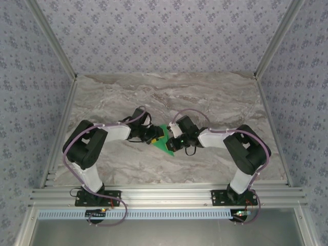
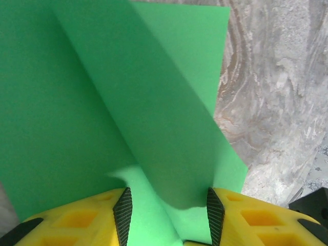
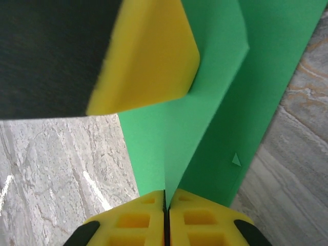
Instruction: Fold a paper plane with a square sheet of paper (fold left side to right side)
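The bright green paper [image 1: 166, 143] lies at mid-table between the two arms, partly folded into layers. My left gripper [image 1: 155, 135] stands open over it; in the left wrist view a raised green flap [image 2: 154, 118] runs between its yellow fingers [image 2: 97, 215] and nothing is clamped. My right gripper [image 1: 174, 141] is shut on an edge of the paper [image 3: 205, 128], the sheet rising from between the closed jaws. The left gripper's yellow finger [image 3: 148, 56] shows above the paper in the right wrist view. No finished plane shape is visible.
The marble-patterned tabletop [image 1: 205, 97] extends behind and to both sides of the grippers. Patterned walls and aluminium frame rails [image 1: 164, 195] bound the workspace. Both arms crowd the middle, their wrists nearly touching.
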